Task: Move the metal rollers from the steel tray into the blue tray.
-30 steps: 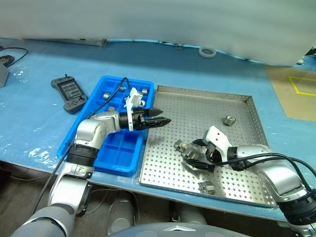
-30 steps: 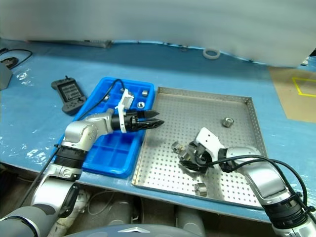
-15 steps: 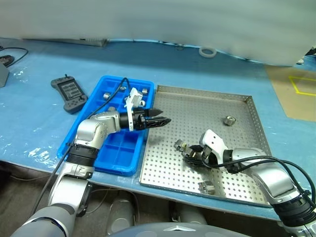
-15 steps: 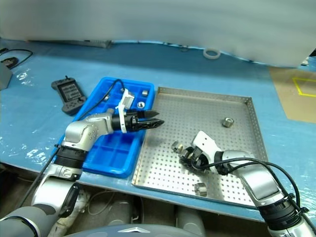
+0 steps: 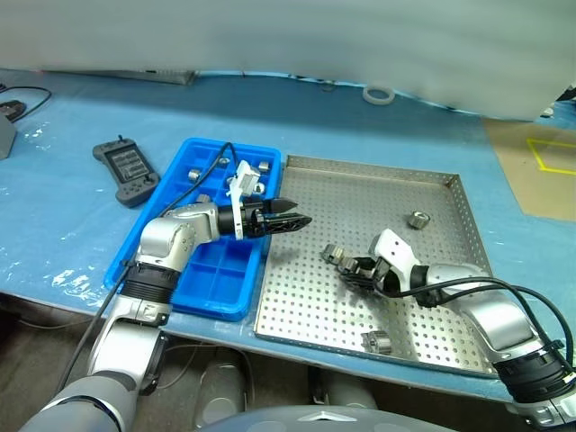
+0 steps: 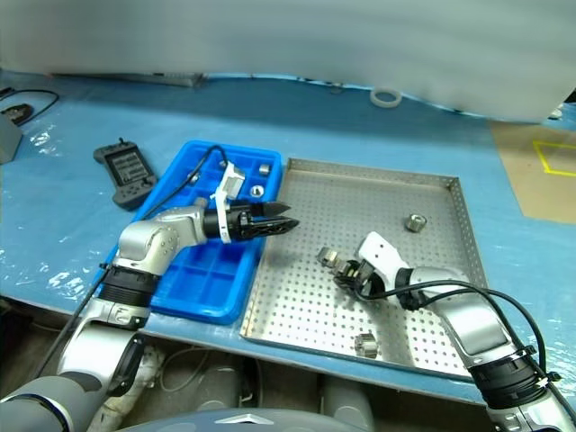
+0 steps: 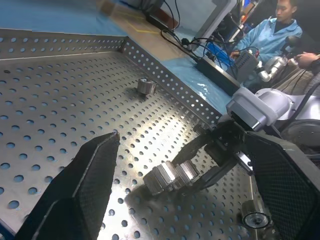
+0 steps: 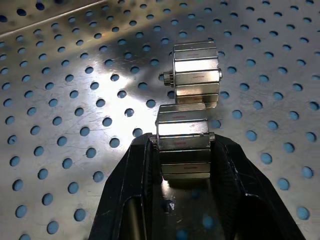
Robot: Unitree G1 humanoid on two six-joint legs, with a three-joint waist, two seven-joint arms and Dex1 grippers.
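Gripping one small shiny metal roller (image 8: 182,140) over the perforated square steel tray (image 5: 423,184), the right end effector (image 5: 353,266) is clamping narrow. Left end effector (image 5: 290,216) is hanging wide. Several rollers are lying in the compartmented blue plastic tray (image 5: 148,236); three are remaining.

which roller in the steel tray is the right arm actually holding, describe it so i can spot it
Start at the steel tray, the big perforated square right of the blue tray. Near its middle, the right gripper points toward the blue tray, its black fingers shut on one roller. A second roller sits just beyond the fingertips; the held one is the one pinched between them.
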